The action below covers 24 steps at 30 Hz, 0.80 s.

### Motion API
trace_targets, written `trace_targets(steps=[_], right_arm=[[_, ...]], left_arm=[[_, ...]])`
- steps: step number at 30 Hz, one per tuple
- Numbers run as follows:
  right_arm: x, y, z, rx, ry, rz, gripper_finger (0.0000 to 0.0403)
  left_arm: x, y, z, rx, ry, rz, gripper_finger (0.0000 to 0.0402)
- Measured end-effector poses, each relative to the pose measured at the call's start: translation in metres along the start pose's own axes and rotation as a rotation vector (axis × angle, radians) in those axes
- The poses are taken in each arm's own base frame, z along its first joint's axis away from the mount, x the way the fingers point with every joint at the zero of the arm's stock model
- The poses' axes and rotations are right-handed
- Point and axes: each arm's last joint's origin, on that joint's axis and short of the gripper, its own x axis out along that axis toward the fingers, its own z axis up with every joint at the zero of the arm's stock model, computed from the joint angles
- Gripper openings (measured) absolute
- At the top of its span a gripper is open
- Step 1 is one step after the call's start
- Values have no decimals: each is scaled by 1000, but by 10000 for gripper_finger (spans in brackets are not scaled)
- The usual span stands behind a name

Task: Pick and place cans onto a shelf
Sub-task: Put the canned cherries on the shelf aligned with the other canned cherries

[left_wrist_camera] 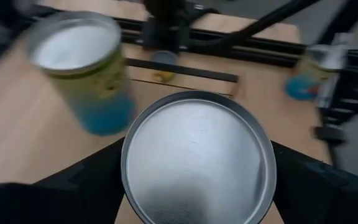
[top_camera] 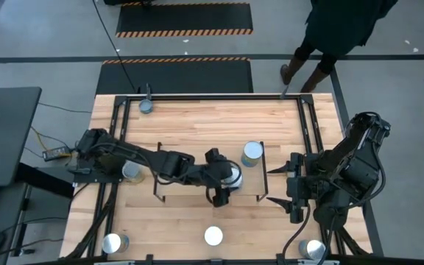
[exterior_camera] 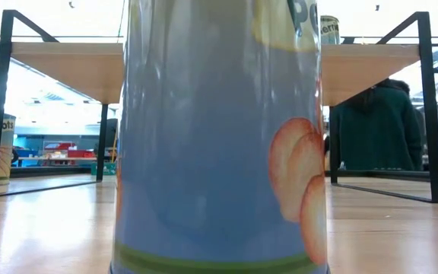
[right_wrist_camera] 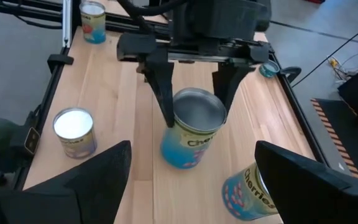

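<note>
My left gripper reaches in from the table's left over the shelf and is open around a can with a blue label and a shiny top. A second can stands upright on the shelf's far right part. Whether the first can's bottom touches the board, I cannot tell. My right gripper waits open just past the shelf's right end, with nothing between its fingers. My left gripper has the can between its two fingers, one on each side of the upper wall just below the rim. The fingers slant down from the table's left. The can is upright between them, not yet held.
Loose cans stand on the table at the far left, the left, the near left, the near middle and the near right. A black rail frame edges the table. A person stands beyond the far edge.
</note>
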Motion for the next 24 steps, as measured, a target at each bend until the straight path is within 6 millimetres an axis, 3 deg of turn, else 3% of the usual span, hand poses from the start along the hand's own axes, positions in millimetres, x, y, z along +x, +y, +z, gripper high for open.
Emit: trace_targets(steps=[24], right_arm=[[0, 1, 0, 0, 13, 20, 350]], left_arm=[[5, 12, 10, 85, -42, -42, 337]])
